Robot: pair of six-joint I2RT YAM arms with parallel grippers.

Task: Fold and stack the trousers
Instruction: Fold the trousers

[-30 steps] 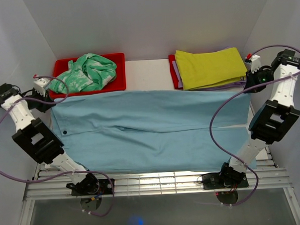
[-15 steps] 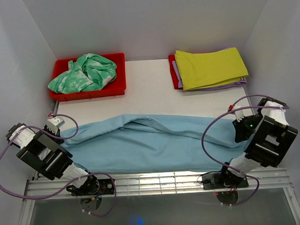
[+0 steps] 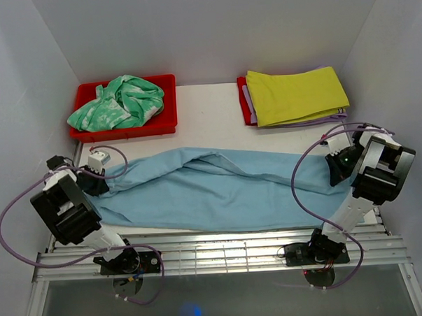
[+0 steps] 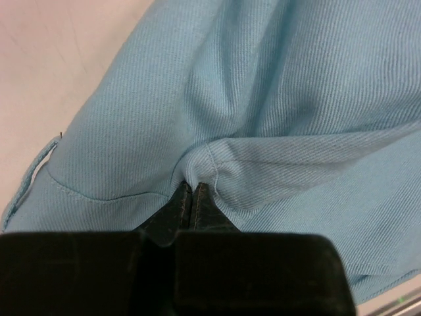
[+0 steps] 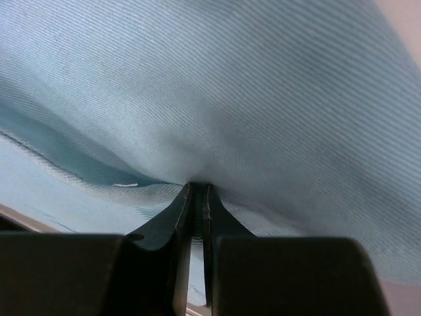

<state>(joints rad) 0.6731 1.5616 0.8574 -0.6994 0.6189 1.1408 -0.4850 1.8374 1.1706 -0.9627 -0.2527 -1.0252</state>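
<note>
Trousers (image 3: 219,192): plain light sky-blue cloth, long-legged, laid crosswise on the near half of the table (image 3: 209,126), with nearly its full width spanned. The cloth is loosely doubled lengthwise, not flat. A raised ridge is seen running left to right (highest left of centre), with soft creases along the middle. The near edge is laid flat along the table's near side. The left end is pinched at a stitched seam between the closed fingers of the left gripper (image 4: 191,191), and a small puckered tuck is raised there. The right end is pinched in the closed right gripper (image 5: 197,189), where the fabric is drawn up into a taut tent. A fine twill weave is visible close up.
</note>
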